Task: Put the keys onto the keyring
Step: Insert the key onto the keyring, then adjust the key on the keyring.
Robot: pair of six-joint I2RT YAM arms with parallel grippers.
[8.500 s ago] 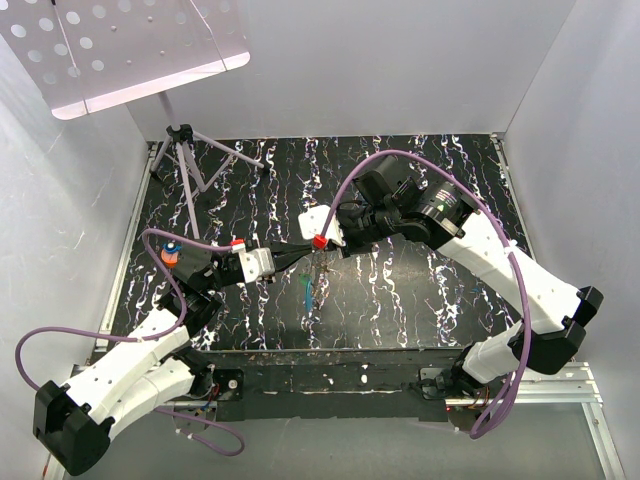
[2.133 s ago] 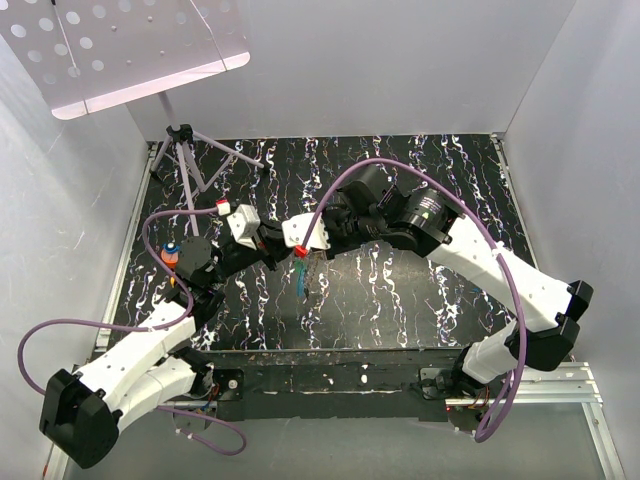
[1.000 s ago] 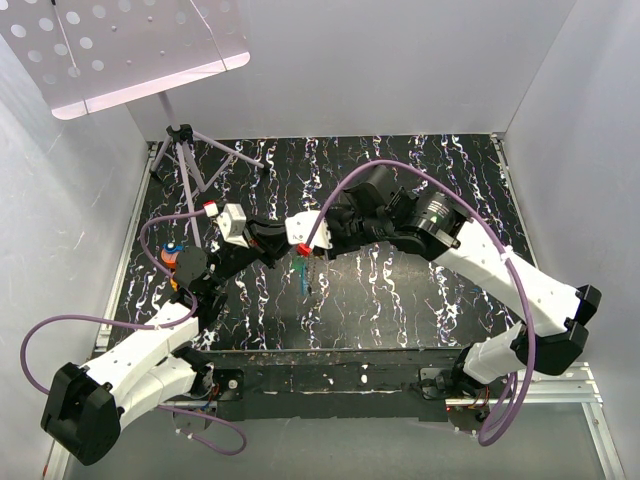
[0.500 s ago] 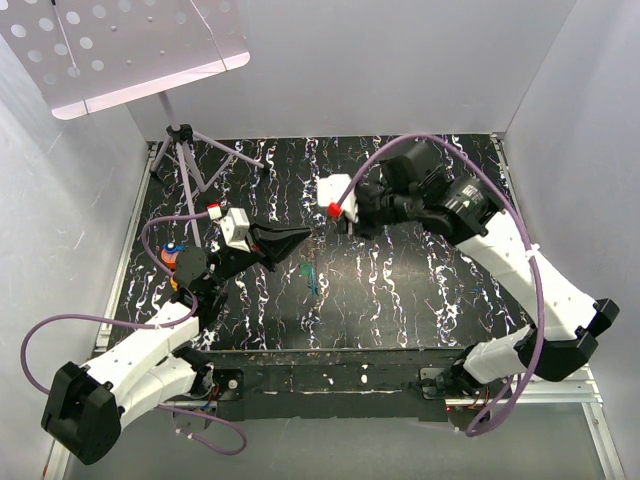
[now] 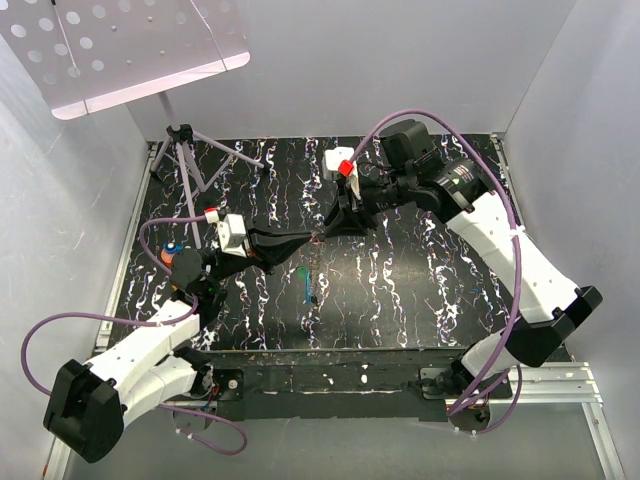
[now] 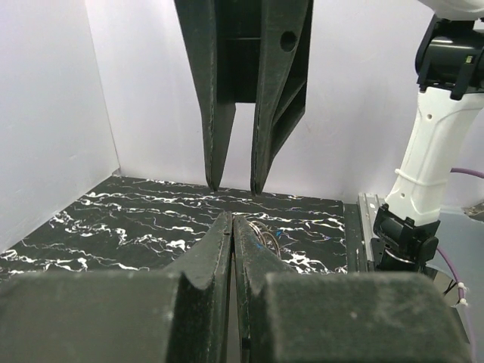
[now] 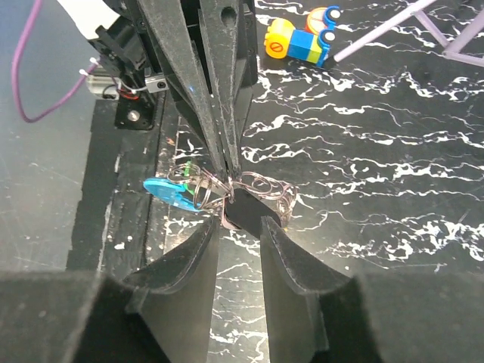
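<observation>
From above, the left gripper (image 5: 303, 243) and right gripper (image 5: 328, 230) met tip to tip over the middle of the table (image 5: 420, 290). The keys (image 5: 308, 285), blue and teal, showed just nearer the arms' bases, hanging from the keyring above the table. In the left wrist view, the left gripper's fingers were pressed together, with the keyring (image 6: 266, 236) at their tips and the right fingers hanging apart above. In the right wrist view, the left gripper pinched the keyring, and the right gripper stood partly spread just short of it, holding nothing.
</observation>
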